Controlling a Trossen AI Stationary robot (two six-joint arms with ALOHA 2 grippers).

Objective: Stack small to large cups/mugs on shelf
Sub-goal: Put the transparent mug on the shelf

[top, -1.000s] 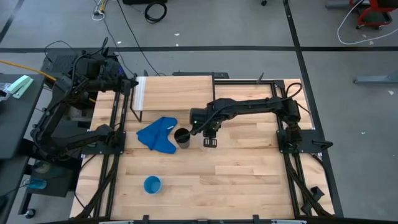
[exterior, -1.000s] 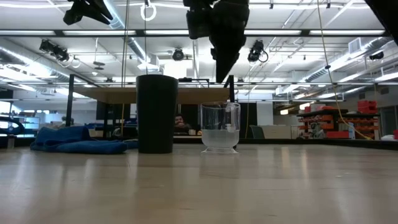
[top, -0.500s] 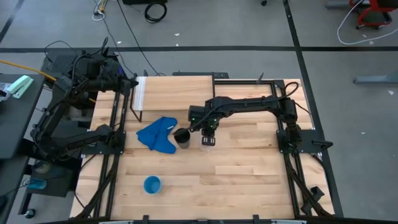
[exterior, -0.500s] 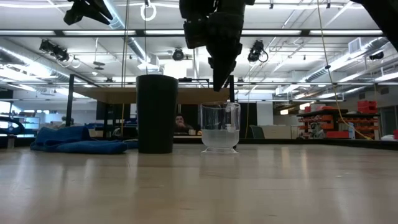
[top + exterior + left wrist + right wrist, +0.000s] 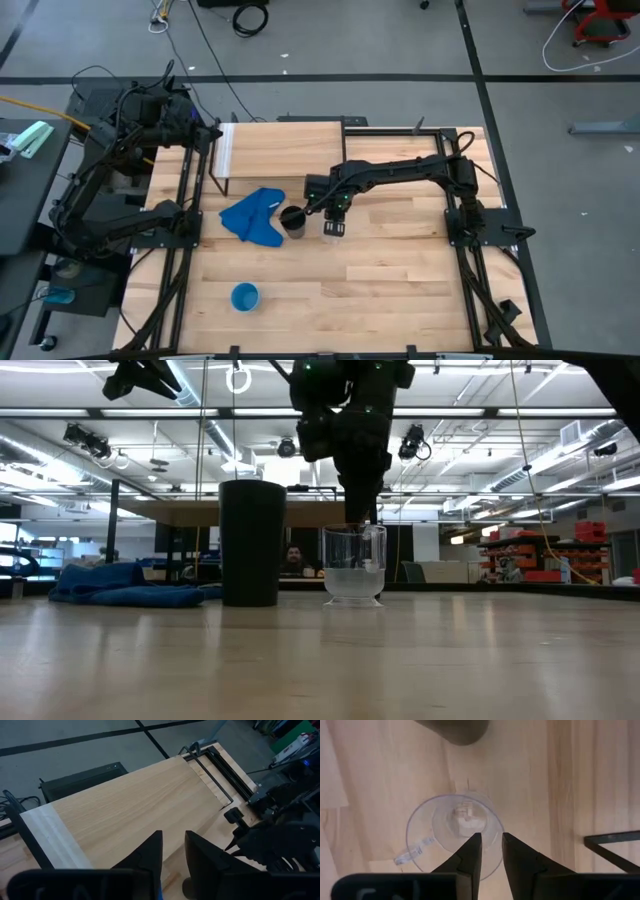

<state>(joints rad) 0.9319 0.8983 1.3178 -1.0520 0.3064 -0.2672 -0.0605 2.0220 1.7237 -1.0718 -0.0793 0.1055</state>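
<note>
The right gripper [image 5: 487,851], fingers narrowly parted, straddles the clear cup's [image 5: 452,832] rim to pinch its wall.

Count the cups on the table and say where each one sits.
3. The black cup stands mid-table beside the blue cloth; the clear cup stands just right of it, under the right gripper; the light blue cup stands alone near the front edge. None seem hidden.
</note>
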